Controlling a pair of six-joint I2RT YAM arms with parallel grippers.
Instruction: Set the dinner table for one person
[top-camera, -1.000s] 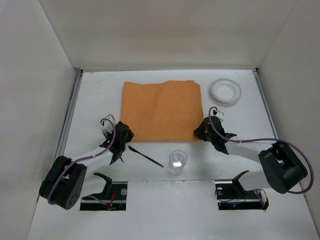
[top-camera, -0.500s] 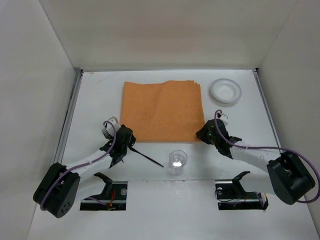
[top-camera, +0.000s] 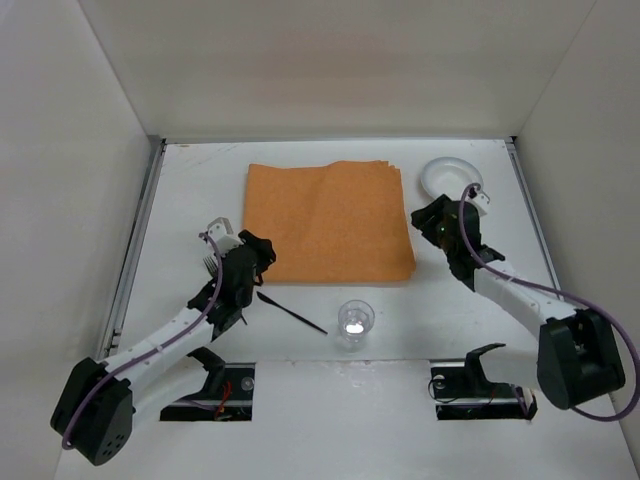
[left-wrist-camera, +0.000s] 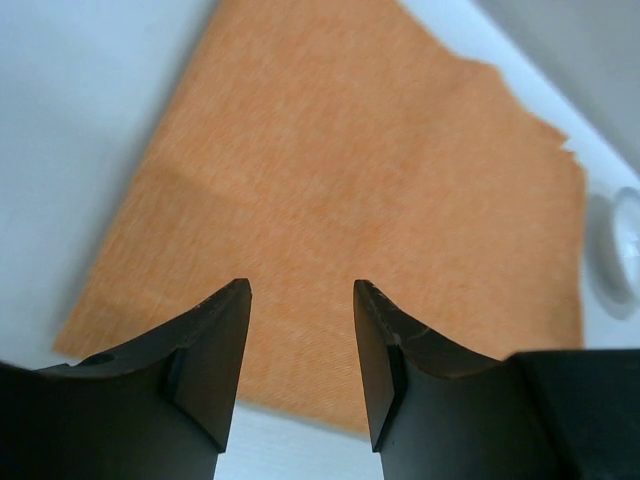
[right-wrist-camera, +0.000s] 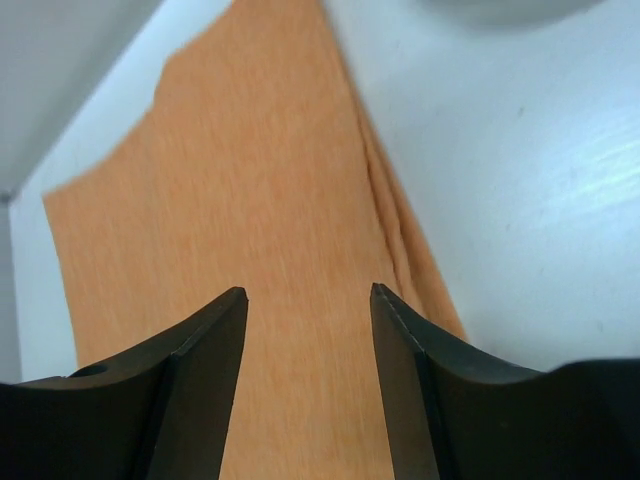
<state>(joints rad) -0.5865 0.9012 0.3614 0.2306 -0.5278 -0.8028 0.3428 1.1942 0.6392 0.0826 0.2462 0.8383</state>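
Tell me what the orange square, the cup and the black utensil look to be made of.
Orange square: woven fabric, matte. A fine weave shows in both wrist views, and its edges lie in soft layers.
Cup: clear plastic or glass. It is see-through, with a bright glint at its bottom.
Black utensil: likely plastic, being thin and uniformly dark, but it is too small to be sure.
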